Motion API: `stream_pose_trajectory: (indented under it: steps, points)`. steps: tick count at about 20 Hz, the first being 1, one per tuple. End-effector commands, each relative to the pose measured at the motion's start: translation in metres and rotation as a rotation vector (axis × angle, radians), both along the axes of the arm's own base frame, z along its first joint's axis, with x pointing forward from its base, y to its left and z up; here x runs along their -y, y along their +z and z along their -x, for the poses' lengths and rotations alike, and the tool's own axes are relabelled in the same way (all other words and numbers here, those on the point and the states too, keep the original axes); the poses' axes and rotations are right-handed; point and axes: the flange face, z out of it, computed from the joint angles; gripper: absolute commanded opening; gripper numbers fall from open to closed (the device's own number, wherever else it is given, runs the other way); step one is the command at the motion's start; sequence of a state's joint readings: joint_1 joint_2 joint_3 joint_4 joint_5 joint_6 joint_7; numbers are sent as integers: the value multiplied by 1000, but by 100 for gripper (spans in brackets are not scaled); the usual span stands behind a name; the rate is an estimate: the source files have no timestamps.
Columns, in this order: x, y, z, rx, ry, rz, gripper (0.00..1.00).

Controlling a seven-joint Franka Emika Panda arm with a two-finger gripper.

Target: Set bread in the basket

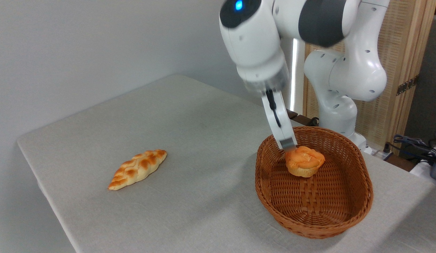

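Note:
The bread, a small round orange bun with a cracked top, is inside the basket, toward its back left part. The basket is a large oval brown wicker one on the right side of the table. My gripper reaches down from above into the basket. One pale finger shows, its grey tip touching the bun's upper left edge. The other finger is hidden, but the jaws are open and the bun rests on the basket floor.
A longer, pointed, golden braided loaf lies on the grey tablecloth at the left. The arm's white base stands behind the basket. Cables and a wooden screen sit past the table's right edge.

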State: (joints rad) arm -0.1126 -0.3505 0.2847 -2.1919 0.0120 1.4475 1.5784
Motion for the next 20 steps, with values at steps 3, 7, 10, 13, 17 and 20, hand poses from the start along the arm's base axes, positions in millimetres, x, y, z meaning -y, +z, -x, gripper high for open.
stream_pose_trajectory:
  steps: [3, 7, 10, 13, 17, 20]
  points:
    - [13, 76, -42, 156, 121, 74, 100]
    - [39, 106, -79, 179, 287, 4, 100]
    - [60, 119, -103, 188, 390, -48, 100]
    - [75, 131, -129, 202, 519, -97, 100]
    - [82, 142, -150, 304, 703, -116, 100]
    - [92, 143, -155, 353, 700, -139, 100]
